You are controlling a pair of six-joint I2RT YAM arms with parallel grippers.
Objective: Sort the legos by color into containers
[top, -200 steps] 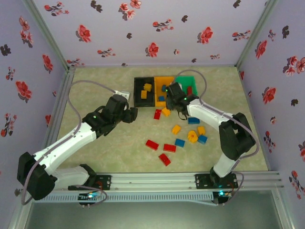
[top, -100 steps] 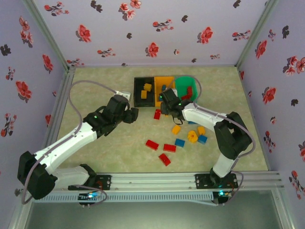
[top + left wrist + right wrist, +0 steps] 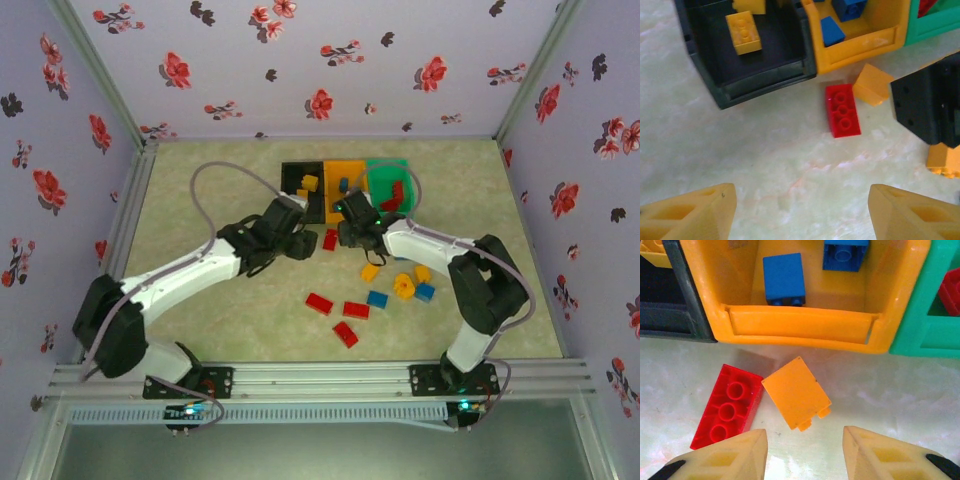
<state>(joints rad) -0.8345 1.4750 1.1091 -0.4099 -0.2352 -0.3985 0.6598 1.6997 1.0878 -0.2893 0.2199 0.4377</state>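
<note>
Right wrist: smooth, perhaps overturned brick (image 3: 795, 392)

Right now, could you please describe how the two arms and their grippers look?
The left arm and right arm have white links and black joints, and each trails a grey looping cable. The left gripper and right gripper carry pale yellow, wedge-shaped fingers.

The left tool (image 3: 304, 245) swung right, the right tool (image 3: 351, 231) drew back, both toward the red brick (image 3: 842, 110).
</note>
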